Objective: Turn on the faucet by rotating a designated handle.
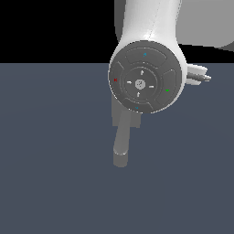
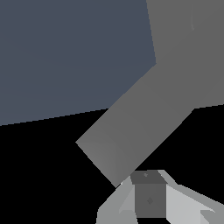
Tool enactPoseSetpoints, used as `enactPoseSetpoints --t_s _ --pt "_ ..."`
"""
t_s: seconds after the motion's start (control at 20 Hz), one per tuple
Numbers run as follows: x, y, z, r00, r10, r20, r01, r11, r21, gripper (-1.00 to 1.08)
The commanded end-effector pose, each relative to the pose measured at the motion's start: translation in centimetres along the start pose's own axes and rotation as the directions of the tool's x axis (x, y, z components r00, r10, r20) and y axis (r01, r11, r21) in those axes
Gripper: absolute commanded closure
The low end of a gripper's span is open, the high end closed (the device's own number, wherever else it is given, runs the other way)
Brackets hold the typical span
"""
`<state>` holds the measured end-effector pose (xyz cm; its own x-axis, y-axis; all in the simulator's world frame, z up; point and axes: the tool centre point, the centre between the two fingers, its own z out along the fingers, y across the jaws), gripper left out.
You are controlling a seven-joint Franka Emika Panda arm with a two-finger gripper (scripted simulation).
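Arm [image 1: 148, 59] hides most of the faucet [image 1: 122, 146]; claw [image 2: 151, 199] seemingly beside it; opening impossible to tell

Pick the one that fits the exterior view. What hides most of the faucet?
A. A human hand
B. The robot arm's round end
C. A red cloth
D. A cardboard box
B: the arm's round grey disc sits in front of the faucet, leaving only its lower part showing.
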<state>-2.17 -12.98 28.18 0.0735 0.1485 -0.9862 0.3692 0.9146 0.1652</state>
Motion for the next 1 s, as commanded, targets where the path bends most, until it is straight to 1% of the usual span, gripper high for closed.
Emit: enactPoseSetpoints --t_s 0.0,0.95 --pt "-1.3 2.8 -0.3 0.994 -0.084 0.066 0.097 0.972 -0.214 1.08" --pt "4.0 -2.3 1.0 0.985 -0.173 -0.007 0.166 0.955 -0.247 1.08"
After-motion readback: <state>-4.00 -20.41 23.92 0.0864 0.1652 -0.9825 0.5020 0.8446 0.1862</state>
